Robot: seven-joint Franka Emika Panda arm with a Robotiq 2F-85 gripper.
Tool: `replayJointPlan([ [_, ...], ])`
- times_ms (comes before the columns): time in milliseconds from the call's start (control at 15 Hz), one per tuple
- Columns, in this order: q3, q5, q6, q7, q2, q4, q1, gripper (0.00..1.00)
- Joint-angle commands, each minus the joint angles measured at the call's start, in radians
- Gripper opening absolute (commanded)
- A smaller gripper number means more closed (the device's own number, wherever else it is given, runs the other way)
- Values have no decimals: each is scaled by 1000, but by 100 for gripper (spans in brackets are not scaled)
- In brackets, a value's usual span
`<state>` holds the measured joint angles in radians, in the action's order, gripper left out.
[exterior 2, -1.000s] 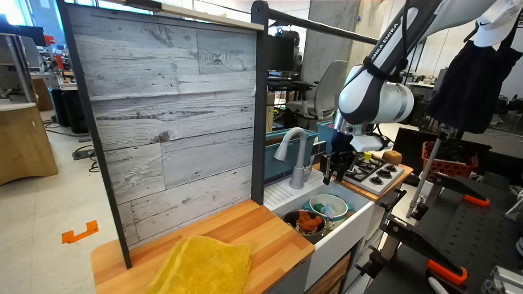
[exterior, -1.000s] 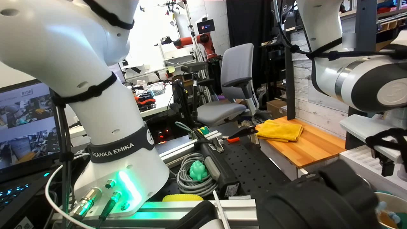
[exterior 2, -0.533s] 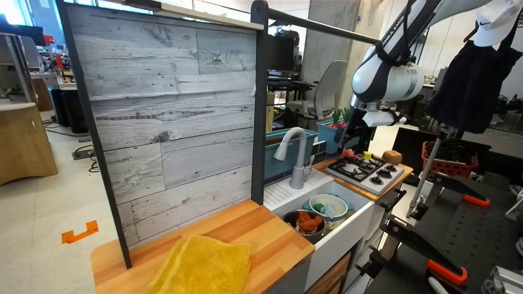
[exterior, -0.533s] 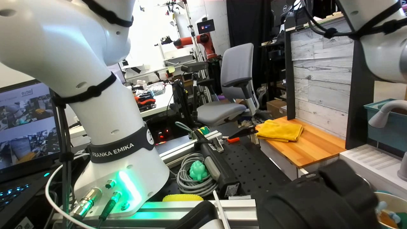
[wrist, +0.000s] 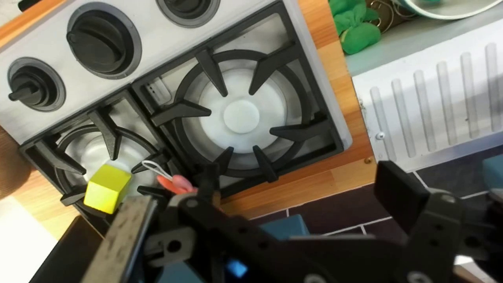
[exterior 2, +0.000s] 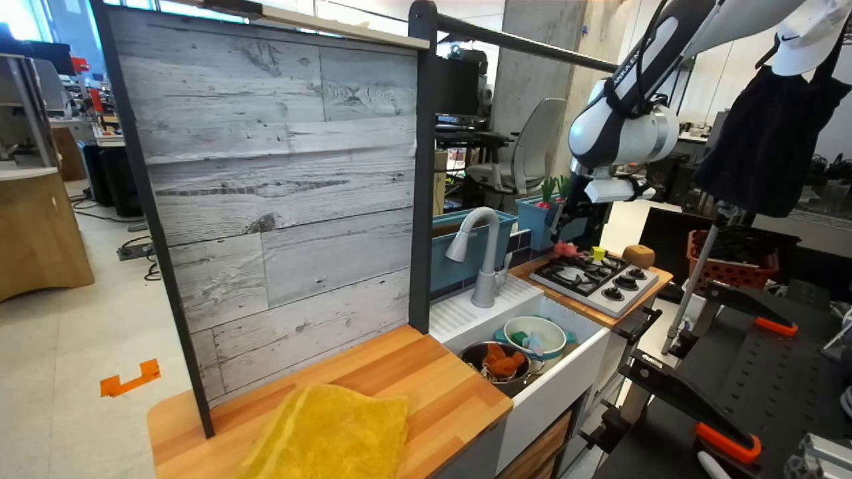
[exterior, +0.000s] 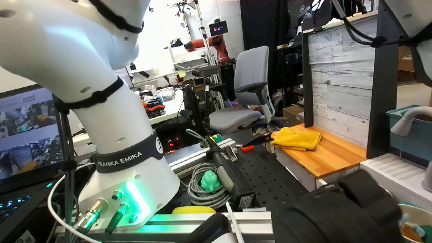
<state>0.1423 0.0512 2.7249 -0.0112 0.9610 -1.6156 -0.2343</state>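
We see the black two-fingered gripper (wrist: 302, 184) with its jaws spread wide, clasping nothing. Beside one finger, which partly hides it in the wrist view, lies a soft-looking coral-and-pink object (wrist: 178, 184) with a thin white loop; we cannot tell whether the two touch. It sits at the back of the silver hob (wrist: 151, 45) with black grates, below the gripper in an exterior view. Near it, a bright yellow cube-shaped block (wrist: 107, 188) rests over the smaller burner. We also see the white ribbed drainer (wrist: 428, 110), the curved grey tap (exterior 2: 489, 286) and, in the sink, a dark metal pot (exterior 2: 510, 386) beside a pale round teal-handled pot (exterior 2: 526, 323). In both exterior views, a yellow cloth (exterior 2: 333, 432) lies on the striped wooden counter (exterior 2: 446, 379).
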Motion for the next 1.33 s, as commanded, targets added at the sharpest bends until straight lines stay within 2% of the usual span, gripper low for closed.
replayJointPlan([
  [0, 22, 3, -48, -18, 33, 80, -24, 100],
  [200, 46, 15, -135, -54, 81, 206, -59, 100],
  [400, 32, 21, -139, -56, 127, 279, -97, 100],
  [667, 47, 0, -3, -75, 244, 355, -82, 96],
  [933, 69, -6, 135, -93, 358, 433, -58, 100],
  [1000, 77, -5, 144, -100, 377, 451, -52, 91],
  [1067, 87, -4, 144, -108, 391, 467, -48, 75],
  [1267, 97, -3, 144, -115, 426, 520, -51, 51],
])
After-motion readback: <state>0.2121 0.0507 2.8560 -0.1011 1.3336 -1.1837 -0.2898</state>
